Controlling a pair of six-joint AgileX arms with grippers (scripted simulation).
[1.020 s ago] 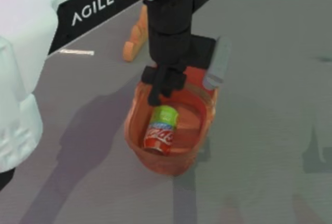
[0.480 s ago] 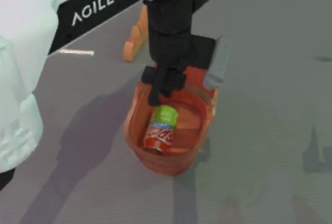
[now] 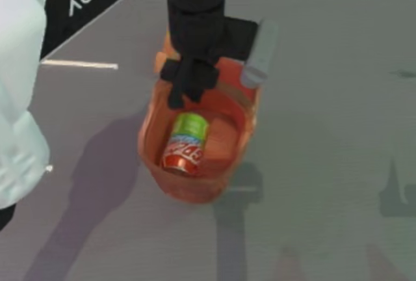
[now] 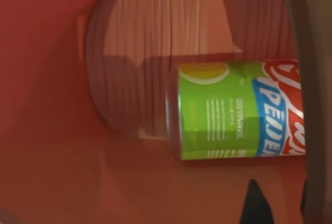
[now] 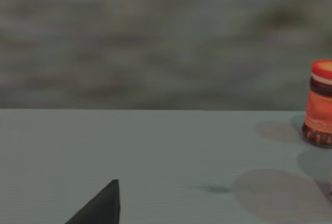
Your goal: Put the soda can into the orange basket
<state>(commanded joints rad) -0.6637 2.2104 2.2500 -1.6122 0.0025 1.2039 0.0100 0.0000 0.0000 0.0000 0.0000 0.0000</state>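
Observation:
The soda can (image 3: 185,144) lies on its side inside the orange basket (image 3: 153,157), green end toward the gripper. My left gripper (image 3: 195,89) hangs over the basket's far end, shut on the handle. In the left wrist view the soda can (image 4: 233,110) rests on the slatted bottom of the orange basket (image 4: 52,105), just beyond my left gripper (image 4: 280,206). My right gripper (image 5: 104,206) is parked out of the top view, over bare table.
A white strip (image 3: 78,65) lies on the grey table at the left, near my left arm's white body (image 3: 19,99). A small jar with a red lid (image 5: 319,105) stands on the table in the right wrist view.
My left gripper has moved left and toward the table's far side, and the basket with the can in it has gone along. The can keeps its place in the basket.

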